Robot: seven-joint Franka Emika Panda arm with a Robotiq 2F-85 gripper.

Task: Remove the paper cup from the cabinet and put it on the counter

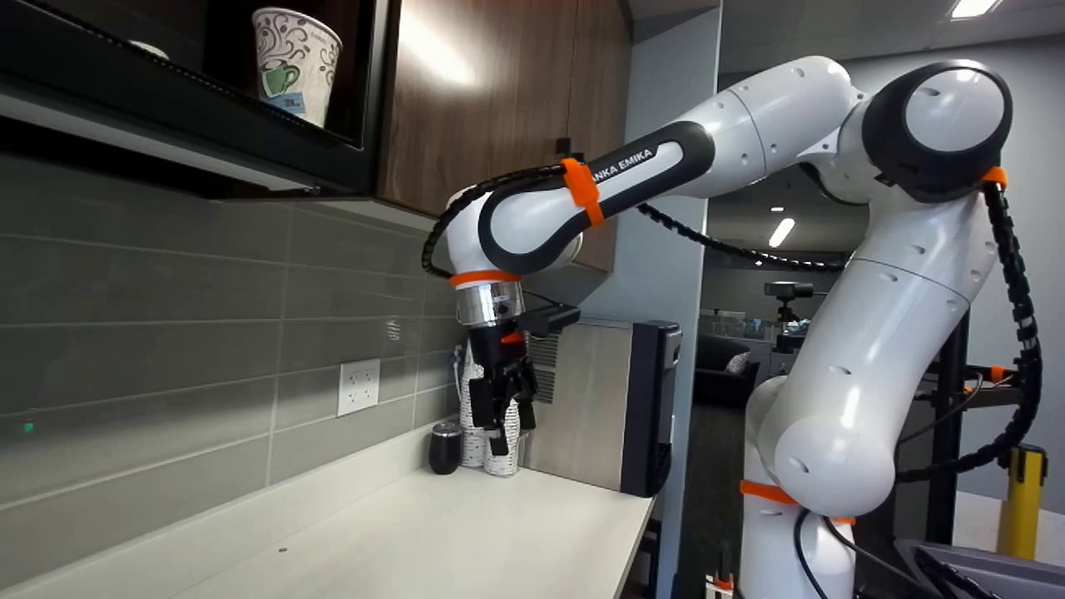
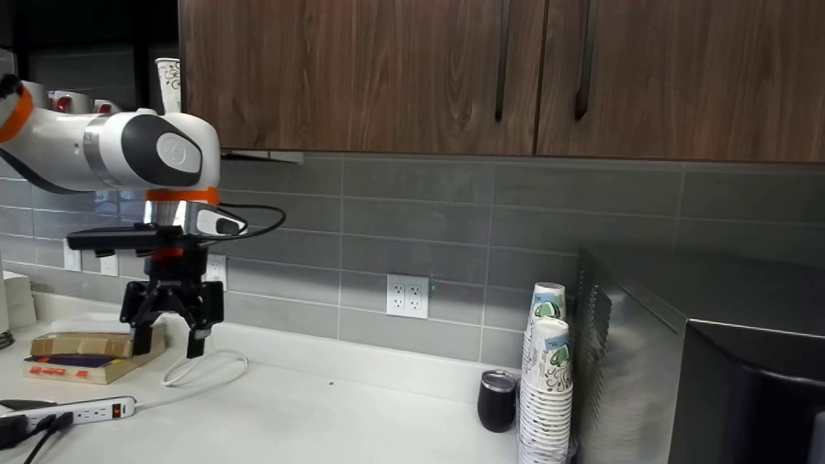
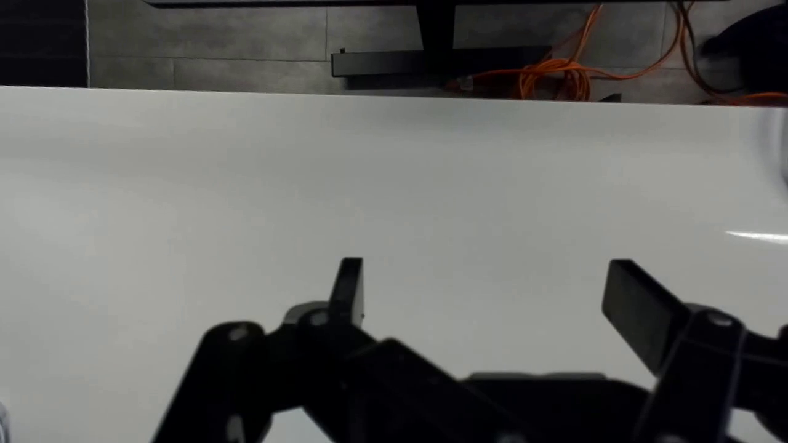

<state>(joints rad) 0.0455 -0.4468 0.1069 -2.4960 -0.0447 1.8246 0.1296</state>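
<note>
Paper cup (image 1: 295, 71): mouth up in the dark bay of the cabinet (image 1: 499, 108), at its front and near the side frame (image 1: 374, 83); ungripped.
Pincer (image 2: 167, 343): pointing down over the counter (image 2: 290, 412), fingers (image 3: 640, 314) spread with nothing between them, well below the cup; the step in hand looks to be the reach up.
Robot arm (image 1: 874, 358): better drawn out from the tiled backsplash (image 1: 141, 283) before it rises, so the wrist (image 1: 489, 303) does not catch the cabinet's underside.
Shelf edge (image 1: 175, 108): runs by the cup's foot; tip the pincer towards level and come in over it from the front.
Side frame: appears to leave little room beside the cup, so line that finger up first, slowly.
Cup wall: likely soft; squeeze lightly around mid-height, then lift a little before drawing out.
White mugs (image 2: 77, 103): seen near the cup's level in an exterior view; a sideways sweep could knock them, so pull straight out.
Wrist view: mostly counter, the cup out of sight, so steer by the exterior views until it shows.
Counter: landing spot best kept away from the paper-cup stacks (image 2: 546, 393) and the power strip (image 2: 90, 412); set the base flat before letting go.
</note>
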